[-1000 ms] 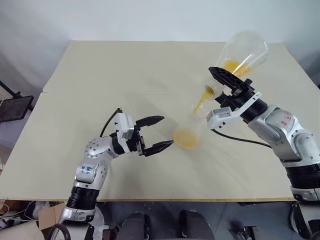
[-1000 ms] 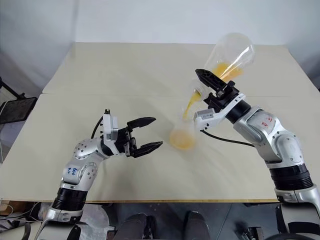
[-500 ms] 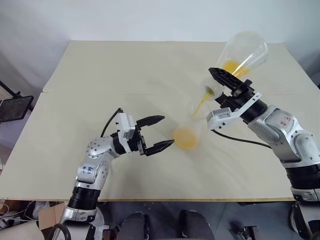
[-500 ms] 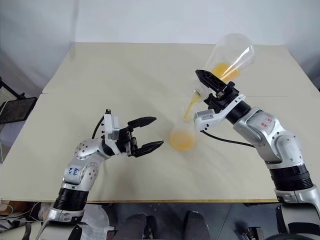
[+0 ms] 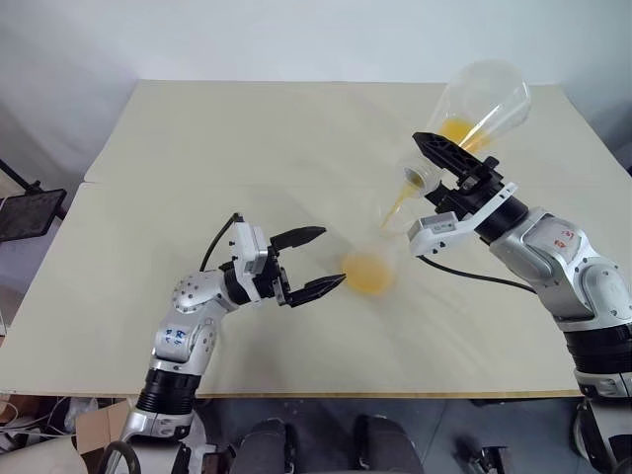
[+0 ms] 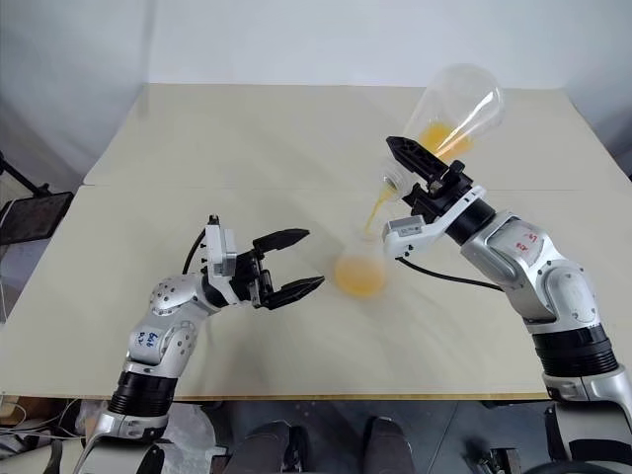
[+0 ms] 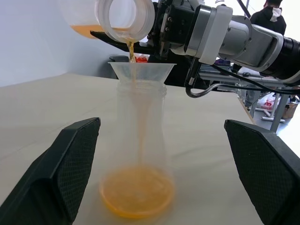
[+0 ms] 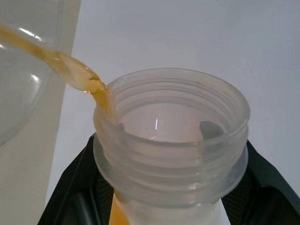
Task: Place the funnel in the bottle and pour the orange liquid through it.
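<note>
The funnel (image 7: 142,71) sat in the bottle (image 7: 139,154) mid-table, orange liquid (image 5: 399,206) streaming through from the flask (image 5: 477,101) clamped by the right gripper (image 5: 449,163); left gripper (image 5: 314,261) gaped, empty. Next: probably steady tilting until drained.

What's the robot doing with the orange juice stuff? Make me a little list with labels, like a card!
pouring flask: tilted flask, neck pinched in the right gripper
orange liquid: thin stream falling into the funnel, pool in the bottle's bottom
funnel: funnel sits in the bottle's mouth
bottle: bottle upright on the table
left gripper: left gripper open beside the bottle, not touching
</note>
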Robot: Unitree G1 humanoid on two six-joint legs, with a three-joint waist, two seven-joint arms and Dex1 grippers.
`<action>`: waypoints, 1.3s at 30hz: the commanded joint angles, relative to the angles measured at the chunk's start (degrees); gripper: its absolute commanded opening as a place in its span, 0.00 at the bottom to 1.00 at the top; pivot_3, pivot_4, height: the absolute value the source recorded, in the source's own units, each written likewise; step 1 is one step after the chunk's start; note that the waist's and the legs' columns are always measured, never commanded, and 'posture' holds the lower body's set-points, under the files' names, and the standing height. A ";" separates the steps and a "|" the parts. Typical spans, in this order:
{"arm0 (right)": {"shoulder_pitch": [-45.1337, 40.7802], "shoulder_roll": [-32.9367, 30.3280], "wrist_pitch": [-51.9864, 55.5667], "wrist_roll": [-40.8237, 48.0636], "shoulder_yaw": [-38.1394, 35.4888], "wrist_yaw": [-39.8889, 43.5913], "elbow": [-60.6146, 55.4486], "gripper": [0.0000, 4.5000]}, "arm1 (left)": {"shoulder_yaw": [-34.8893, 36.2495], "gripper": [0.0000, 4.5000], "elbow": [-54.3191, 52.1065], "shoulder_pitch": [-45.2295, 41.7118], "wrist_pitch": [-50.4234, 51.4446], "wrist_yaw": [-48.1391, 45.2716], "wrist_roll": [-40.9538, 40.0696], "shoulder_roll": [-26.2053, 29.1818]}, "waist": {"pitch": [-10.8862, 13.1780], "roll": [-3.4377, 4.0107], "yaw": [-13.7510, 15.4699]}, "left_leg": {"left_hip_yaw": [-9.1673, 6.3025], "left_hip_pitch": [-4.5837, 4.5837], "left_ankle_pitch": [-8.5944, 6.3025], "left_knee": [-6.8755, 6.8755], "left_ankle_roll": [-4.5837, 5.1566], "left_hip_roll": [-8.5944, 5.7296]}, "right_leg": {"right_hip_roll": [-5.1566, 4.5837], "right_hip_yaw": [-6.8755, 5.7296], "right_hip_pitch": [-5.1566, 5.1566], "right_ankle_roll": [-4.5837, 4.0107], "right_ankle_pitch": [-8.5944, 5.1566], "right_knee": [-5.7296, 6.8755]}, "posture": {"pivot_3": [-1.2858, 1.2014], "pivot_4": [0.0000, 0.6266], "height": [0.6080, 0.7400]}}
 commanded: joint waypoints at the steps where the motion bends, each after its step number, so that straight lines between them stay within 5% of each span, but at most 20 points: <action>1: -1.33 -1.33 -0.44 0.34 -1.51 -1.36 -1.89 0.55 | -0.20 1.00 -0.43 -0.23 -1.28 0.22 0.22 -0.36 | 0.00 0.00 0.00 | 0.00 0.00 0.00 0.00 0.00 0.00 | 0.00 0.00 0.00 0.00 0.00 0.00 | 0.52 0.24 1.00; 39: -1.49 -2.51 -1.39 -2.16 -1.40 -3.85 -1.90 0.55 | -0.90 1.00 1.47 -1.04 -3.94 1.06 0.77 -1.59 | 0.00 0.00 0.00 | 0.00 0.00 0.00 0.00 0.00 0.00 | 0.00 -0.01 0.00 0.00 0.00 -0.01 | 0.52 0.24 1.00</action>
